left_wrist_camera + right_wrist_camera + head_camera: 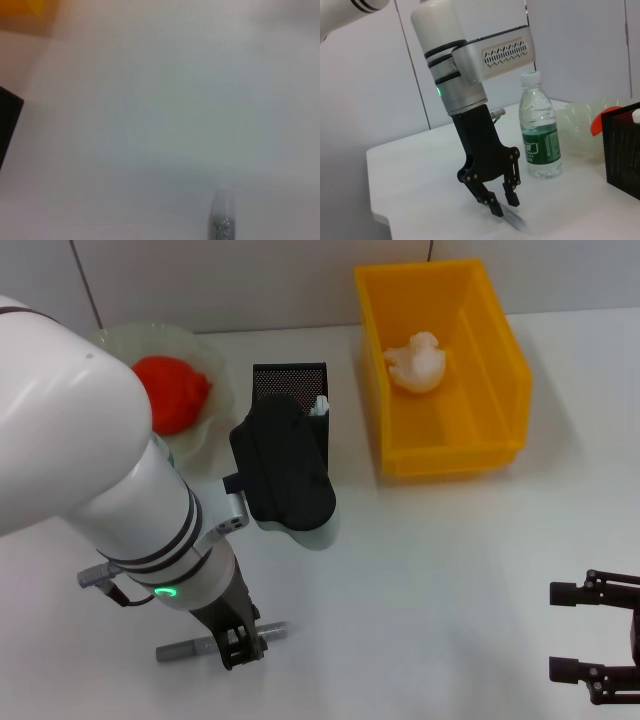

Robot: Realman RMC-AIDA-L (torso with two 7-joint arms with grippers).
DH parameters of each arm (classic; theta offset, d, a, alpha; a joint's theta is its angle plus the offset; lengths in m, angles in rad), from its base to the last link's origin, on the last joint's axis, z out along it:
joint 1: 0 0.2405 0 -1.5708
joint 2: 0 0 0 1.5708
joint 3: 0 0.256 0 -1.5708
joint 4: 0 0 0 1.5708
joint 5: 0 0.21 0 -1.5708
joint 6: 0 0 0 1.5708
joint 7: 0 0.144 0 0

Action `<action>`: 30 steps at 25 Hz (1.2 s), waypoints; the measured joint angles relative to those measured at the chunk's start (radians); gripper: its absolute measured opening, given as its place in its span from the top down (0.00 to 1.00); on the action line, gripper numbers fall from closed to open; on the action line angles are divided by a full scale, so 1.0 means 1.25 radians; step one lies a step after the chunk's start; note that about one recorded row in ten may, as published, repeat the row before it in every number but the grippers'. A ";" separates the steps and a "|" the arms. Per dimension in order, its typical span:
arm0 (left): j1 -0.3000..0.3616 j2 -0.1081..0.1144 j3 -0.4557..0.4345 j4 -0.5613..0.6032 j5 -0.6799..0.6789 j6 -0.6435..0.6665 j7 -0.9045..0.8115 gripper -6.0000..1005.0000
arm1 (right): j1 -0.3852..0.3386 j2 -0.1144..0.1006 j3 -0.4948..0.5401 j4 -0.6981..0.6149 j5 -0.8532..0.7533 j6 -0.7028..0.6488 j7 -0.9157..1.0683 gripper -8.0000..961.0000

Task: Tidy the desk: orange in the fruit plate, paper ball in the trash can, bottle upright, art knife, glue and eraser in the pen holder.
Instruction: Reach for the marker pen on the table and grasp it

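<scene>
A grey art knife (190,646) lies flat near the table's front edge. My left gripper (238,645) is down on its middle, fingers (512,199) closed on either side of it. The orange (170,390) sits in the fruit plate (205,352) at the back left. The paper ball (418,362) lies in the yellow trash can (505,370). The bottle (540,135) stands upright behind the left arm. A white tip (321,404) pokes out of the pen holder (290,380); I cannot tell whether it is the glue. The eraser is out of view. My right gripper (600,635) hangs open at the front right.
My bulky left arm (90,440) covers much of the table's left side, its wrist (285,470) right in front of the pen holder. White table (450,570) lies bare between the two arms. A wall stands behind the plate and the bin.
</scene>
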State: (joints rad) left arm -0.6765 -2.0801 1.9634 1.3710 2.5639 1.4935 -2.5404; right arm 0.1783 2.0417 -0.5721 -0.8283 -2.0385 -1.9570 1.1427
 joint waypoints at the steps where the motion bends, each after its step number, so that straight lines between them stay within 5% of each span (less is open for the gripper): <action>1: 0.000 0.000 0.000 0.000 0.001 0.000 0.000 0.76 | 0.000 0.000 0.000 0.000 0.000 0.000 -0.001 0.19; 3: -0.001 0.000 0.001 -0.001 0.002 -0.001 0.000 0.76 | -0.001 0.000 0.000 0.000 0.000 0.000 -0.001 0.19; 6: -0.009 0.000 0.001 -0.024 0.003 -0.003 0.002 0.62 | -0.002 0.000 0.000 0.000 0.000 0.000 -0.003 0.19; 13: -0.014 0.000 0.001 -0.043 0.002 -0.011 0.009 0.62 | -0.002 0.000 -0.001 0.000 0.000 0.007 -0.003 0.19; 30: -0.018 0.000 -0.001 -0.069 -0.004 -0.015 0.034 0.76 | -0.003 0.001 -0.001 0.002 0.000 0.012 -0.003 0.19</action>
State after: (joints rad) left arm -0.6994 -2.0800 1.9617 1.2853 2.5589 1.4745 -2.4981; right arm 0.1740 2.0431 -0.5737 -0.8254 -2.0386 -1.9421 1.1394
